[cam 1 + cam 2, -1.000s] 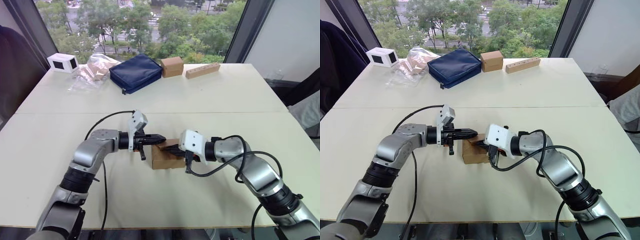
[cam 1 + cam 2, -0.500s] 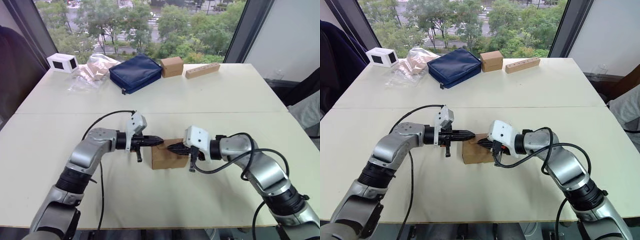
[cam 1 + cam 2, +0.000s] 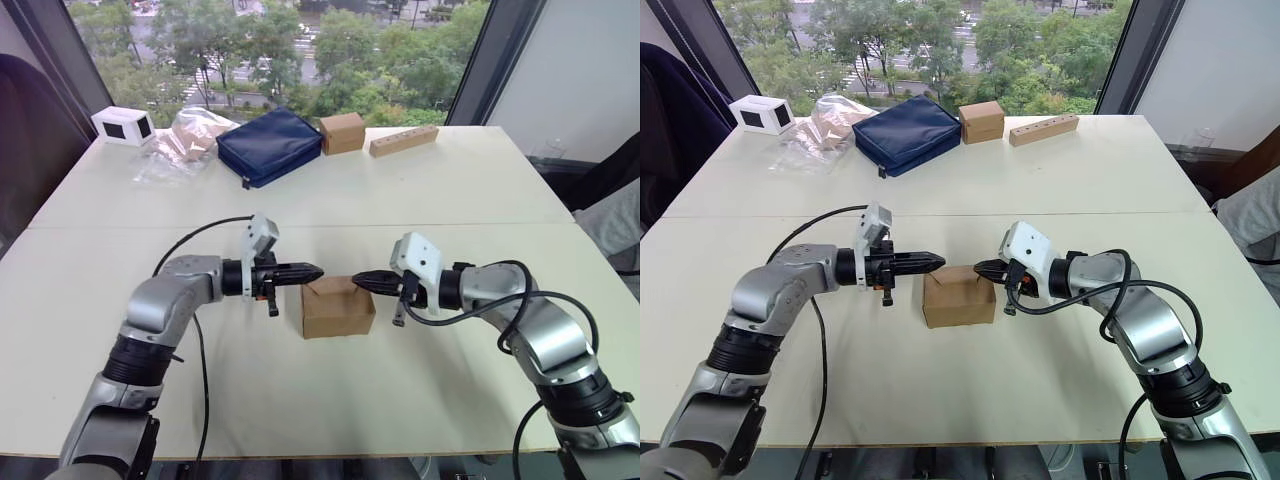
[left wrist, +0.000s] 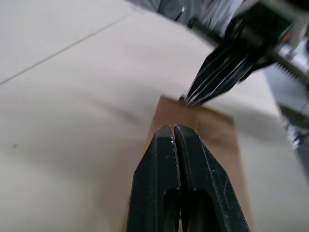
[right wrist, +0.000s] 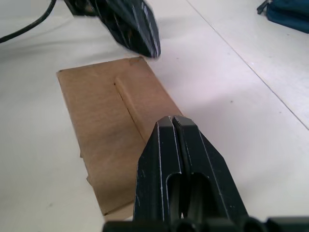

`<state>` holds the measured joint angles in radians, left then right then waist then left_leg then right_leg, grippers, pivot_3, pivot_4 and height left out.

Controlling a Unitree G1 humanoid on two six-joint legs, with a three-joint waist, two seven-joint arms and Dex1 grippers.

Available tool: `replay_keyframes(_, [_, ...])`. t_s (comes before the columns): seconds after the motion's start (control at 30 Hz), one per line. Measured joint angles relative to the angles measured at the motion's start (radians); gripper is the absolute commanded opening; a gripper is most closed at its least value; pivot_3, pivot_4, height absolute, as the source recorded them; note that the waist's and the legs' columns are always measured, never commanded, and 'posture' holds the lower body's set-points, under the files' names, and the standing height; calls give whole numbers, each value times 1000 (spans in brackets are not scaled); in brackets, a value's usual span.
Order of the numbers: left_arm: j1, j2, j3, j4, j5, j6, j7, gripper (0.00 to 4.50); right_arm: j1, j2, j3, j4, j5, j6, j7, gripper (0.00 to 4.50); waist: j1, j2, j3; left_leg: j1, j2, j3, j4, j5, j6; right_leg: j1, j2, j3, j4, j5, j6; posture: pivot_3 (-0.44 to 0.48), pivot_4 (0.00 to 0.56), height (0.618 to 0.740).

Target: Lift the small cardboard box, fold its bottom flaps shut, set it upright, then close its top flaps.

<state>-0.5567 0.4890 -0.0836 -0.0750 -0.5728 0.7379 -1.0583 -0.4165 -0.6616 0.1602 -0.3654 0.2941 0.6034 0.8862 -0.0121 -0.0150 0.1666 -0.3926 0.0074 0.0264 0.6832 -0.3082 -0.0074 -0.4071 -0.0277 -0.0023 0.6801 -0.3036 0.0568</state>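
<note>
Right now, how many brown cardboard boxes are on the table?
2. The small cardboard box sits between the grippers; another brown box stands at the table's far edge, beside the navy pouch.

My left gripper point(image 3: 312, 270) and right gripper point(image 3: 358, 278) pointed at each other, tips near but apart. Both had their fingers pressed together with nothing between them. My forearms reached inward from either side, held roughly level, elbows bent and out wide.

far edge: white box point(image 3: 124, 125) | plastic bag point(image 3: 190, 135) | blue pouch point(image 3: 271, 146) | brown box point(image 3: 343, 132) | wooden block point(image 3: 404, 140)
</note>
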Motion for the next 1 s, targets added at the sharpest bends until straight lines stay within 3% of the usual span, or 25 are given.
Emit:
replay_keyframes(0.63, [36, 33, -158, -22, 156, -124, 8, 64, -10, 2, 109, 32, -96, -66, 7, 0, 1, 0, 0, 0, 0, 0, 0, 0, 0, 0, 0, 0, 0, 0, 0, 0, 150, 740])
replay_keyframes(0.9, [37, 26, -157, -18, 180, -156, 15, 64, -13, 3, 106, 51, -96, -87, 14, 0, 1, 0, 0, 0, 0, 0, 0, 0, 0, 0, 0, 0, 0, 0, 0, 0, 150, 740])
replay_keyframes(1.0, [44, 14, -112, -18, 137, -125, 24, 64, -13, 6, 89, 55, -81, -85, 15, 0, 1, 0, 0, 0, 0, 0, 0, 0, 0, 0, 0, 0, 0, 0, 0, 0, 150, 740])
